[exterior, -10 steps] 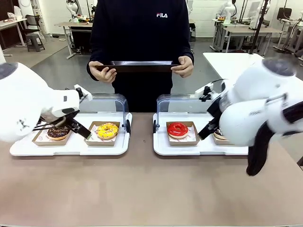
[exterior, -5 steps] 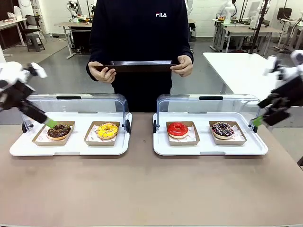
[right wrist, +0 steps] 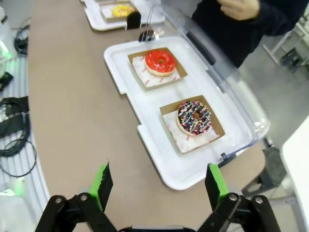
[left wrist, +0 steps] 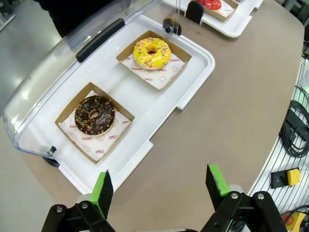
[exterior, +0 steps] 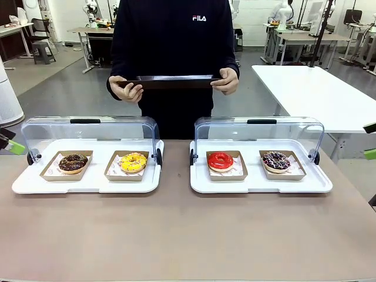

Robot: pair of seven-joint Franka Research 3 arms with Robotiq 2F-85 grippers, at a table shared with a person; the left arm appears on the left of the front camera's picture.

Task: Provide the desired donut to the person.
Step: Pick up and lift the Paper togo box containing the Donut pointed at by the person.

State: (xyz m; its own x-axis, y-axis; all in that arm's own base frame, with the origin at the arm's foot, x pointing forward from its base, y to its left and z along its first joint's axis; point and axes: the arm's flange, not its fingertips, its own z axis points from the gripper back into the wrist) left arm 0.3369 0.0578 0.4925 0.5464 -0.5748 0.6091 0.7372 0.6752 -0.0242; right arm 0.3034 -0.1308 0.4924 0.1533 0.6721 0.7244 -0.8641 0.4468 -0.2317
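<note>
Your left gripper (left wrist: 160, 182) and right gripper (right wrist: 158, 179) hold their jaws spread wide, gripping nothing. The chocolate donut (left wrist: 94, 114), yellow donut (left wrist: 151, 52), red donut (right wrist: 160, 62) and sprinkled donut (right wrist: 194, 117) sit boxed on white trays (right wrist: 145, 115) on the table (exterior: 188, 235). The liners (left wrist: 145, 73) read "YUMMY" and "SMILE". The person (exterior: 170, 41) wears "FILA".

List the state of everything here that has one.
Left cover, swung open.
Right cover, swung open.
Chocolate donut, in its box.
Yellow donut, in its box.
Red donut, in its box.
Sprinkled donut, in its box.
Black tray, held level by the person.
Left tool, open, empty.
Right tool, open, empty.
</note>
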